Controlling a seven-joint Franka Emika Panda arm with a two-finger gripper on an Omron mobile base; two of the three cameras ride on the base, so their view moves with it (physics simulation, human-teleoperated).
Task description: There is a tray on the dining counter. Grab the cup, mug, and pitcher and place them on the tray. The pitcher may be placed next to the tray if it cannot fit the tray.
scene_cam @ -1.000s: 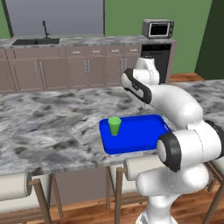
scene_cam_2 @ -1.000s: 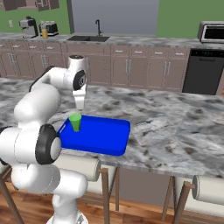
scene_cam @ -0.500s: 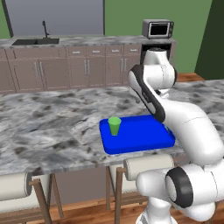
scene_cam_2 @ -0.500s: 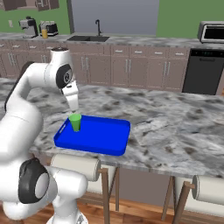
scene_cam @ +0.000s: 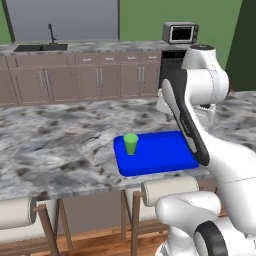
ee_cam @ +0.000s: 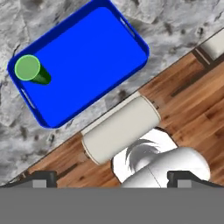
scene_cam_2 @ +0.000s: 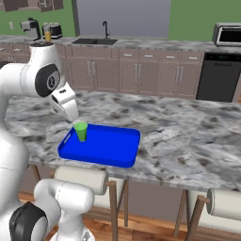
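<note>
The blue tray [scene_cam: 165, 159] [scene_cam_2: 110, 151] [ee_cam: 92, 54] lies on the dining counter [scene_cam: 60, 145] [scene_cam_2: 188, 136] [ee_cam: 17, 127] near its front edge. The green cup [scene_cam: 131, 143] [scene_cam_2: 81, 131] [ee_cam: 28, 68] stands upright in one corner of the tray, free of any grip. My gripper [ee_cam: 113, 178] hangs high above the counter's front edge and looks straight down. It is open, with its fingertips wide apart and nothing between them. A small yellow-orange vessel, by its look the pitcher [scene_cam_2: 47, 36], stands on the far back counter. The mug is out of view.
Cream-cushioned stools [scene_cam: 167, 190] [scene_cam_2: 80, 179] [ee_cam: 120, 129] sit under the counter's front edge. Brown cabinets with a sink [scene_cam: 40, 48], a microwave [scene_cam: 180, 33] [scene_cam_2: 228, 34] and a black dishwasher [scene_cam_2: 216, 75] line the back wall. Bare marbled counter stretches to both sides of the tray.
The arm has folded back and reared up over the tray's near side. The gripper has stayed open. The cup stands where it stood on the tray.
</note>
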